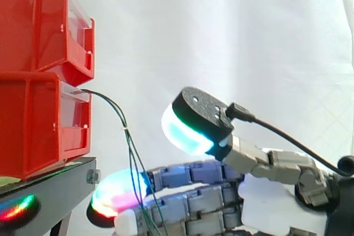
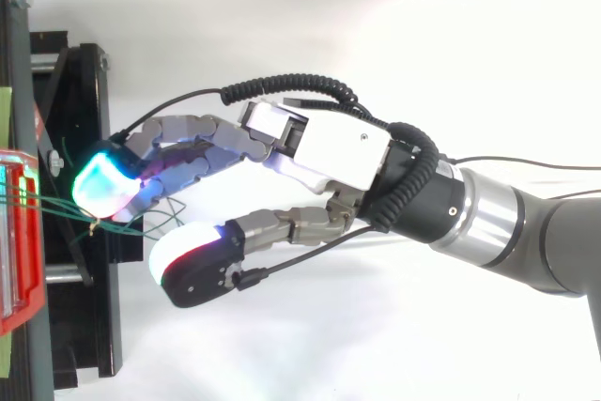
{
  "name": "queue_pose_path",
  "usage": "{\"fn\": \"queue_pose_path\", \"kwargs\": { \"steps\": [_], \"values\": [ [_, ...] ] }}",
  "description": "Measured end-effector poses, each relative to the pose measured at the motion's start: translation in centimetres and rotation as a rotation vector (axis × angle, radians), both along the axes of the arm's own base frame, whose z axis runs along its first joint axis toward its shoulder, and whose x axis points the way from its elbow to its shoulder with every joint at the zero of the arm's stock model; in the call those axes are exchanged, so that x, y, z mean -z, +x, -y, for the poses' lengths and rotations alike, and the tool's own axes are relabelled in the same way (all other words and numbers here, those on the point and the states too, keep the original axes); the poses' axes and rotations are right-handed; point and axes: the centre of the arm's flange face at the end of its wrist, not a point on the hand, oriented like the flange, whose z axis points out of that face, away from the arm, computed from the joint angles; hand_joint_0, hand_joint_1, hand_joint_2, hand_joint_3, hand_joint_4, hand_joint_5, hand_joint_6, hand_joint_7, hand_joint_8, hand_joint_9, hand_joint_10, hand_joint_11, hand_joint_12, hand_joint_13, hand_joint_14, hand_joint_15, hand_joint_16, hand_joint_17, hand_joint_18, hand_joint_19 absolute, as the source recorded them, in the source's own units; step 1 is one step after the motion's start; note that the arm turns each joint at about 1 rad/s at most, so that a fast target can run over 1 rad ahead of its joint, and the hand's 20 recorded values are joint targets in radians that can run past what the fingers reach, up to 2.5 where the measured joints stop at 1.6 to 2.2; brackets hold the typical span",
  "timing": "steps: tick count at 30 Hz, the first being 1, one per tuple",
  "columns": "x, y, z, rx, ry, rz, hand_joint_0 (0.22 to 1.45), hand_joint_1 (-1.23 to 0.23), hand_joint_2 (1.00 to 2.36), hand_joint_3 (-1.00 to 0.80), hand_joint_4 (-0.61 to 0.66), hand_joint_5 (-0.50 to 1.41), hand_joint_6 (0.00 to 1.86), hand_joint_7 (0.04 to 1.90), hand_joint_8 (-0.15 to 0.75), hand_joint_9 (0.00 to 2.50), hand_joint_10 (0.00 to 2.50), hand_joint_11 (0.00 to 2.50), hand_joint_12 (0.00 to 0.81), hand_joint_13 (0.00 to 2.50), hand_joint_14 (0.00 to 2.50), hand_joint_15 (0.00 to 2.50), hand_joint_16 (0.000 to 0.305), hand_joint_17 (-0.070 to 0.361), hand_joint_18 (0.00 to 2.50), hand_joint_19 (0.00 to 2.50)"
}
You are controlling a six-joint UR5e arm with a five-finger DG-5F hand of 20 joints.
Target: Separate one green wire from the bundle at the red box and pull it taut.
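White curtain (image 1: 232,31) behind everything. Arm (image 2: 526,232) comes in from the right, about level.

Two red bins stacked at far left, top bin (image 1: 38,20) on bottom bin (image 1: 33,125), both sitting on the black stand (image 1: 55,183).

Hand (image 2: 329,143) is low and right of the bins, reaching left toward the stand. It is spread: fingers (image 2: 202,143) run nearly straight with a slight curve, and the thumb (image 1: 191,125) is held well apart from them, so there is no pinch. The leading fingertip (image 1: 116,194) glows cyan from above and mixed red, green and magenta from the side. It sits just right of the stand's edge, below the bottom bin's front. The thumb pad is white and cyan.

Green wires (image 1: 128,142) leave the top front edge of the bottom bin, arc right, then drop steeply. They hang in a slack curve, not a straight line. The strands run together down to a small pale tie (image 1: 126,130), then fan out a little below it. In the side view they cross in front of the leading fingertip and the fingers and run off the bottom edge. From above they go from the bin past the edge of the cyan pad, and a loose loop (image 2: 161,218) lies in the gap between fingers and thumb. Can't tell whether any strand touches a pad.

Small bolt (image 1: 93,176) on the stand's right end, just left of the fingertip.
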Motion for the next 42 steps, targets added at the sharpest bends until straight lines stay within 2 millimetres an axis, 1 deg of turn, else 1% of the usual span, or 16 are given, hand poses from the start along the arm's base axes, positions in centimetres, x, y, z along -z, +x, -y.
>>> {"fn": "queue_pose_path", "kwargs": {
  "steps": [4, 7, 11, 20, 29, 35, 42],
  "values": [
    [-0.9, 0.6, -0.2, 0.003, -0.008, 0.01, 0.53, -0.58, 1.0, -0.5, 0.32, -0.12, 0.5, 0.86, 0.27, 0.86, 0.01, 0.29, 0.372, 0.63, 0.01, 0.2, 0.051, 0.115, 0.54, 0.32],
    [-1.2, 0.8, -0.3, 0.004, -0.014, 0.015, 0.54, -0.58, 1.0, -0.49, 0.32, -0.11, 0.5, 0.89, 0.271, 0.88, 0.01, 0.3, 0.368, 0.64, 0.01, 0.21, 0.05, 0.113, 0.55, 0.34],
    [-1.4, 0.9, -0.5, 0.0, -0.017, 0.02, 0.57, -0.59, 1.01, -0.44, 0.31, -0.1, 0.5, 0.97, 0.268, 0.91, 0.01, 0.31, 0.361, 0.67, 0.01, 0.22, 0.049, 0.109, 0.57, 0.35],
    [-1.5, 0.9, -1.2, -0.008, -0.01, 0.026, 0.59, -0.61, 1.01, -0.41, 0.26, -0.08, 0.5, 1.09, 0.269, 0.94, 0.01, 0.34, 0.36, 0.68, 0.01, 0.23, 0.047, 0.107, 0.59, 0.36],
    [-1.3, 0.8, -1.2, -0.02, 0.02, 0.015, 0.6, -0.69, 1.01, -0.39, 0.2, -0.08, 0.5, 1.24, 0.264, 0.95, 0.01, 0.36, 0.358, 0.68, 0.01, 0.25, 0.047, 0.106, 0.59, 0.38],
    [-1.2, 0.7, -1.4, -0.027, 0.04, 0.017, 0.6, -0.73, 1.01, -0.41, 0.18, -0.08, 0.5, 1.3, 0.259, 0.94, 0.01, 0.39, 0.358, 0.69, 0.01, 0.26, 0.047, 0.105, 0.61, 0.39],
    [-1.3, 0.7, -2.1, -0.037, 0.062, 0.024, 0.6, -0.74, 1.0, -0.45, 0.19, -0.08, 0.5, 1.3, 0.259, 0.95, 0.01, 0.39, 0.356, 0.7, 0.01, 0.25, 0.047, 0.105, 0.62, 0.4]
  ]
}}
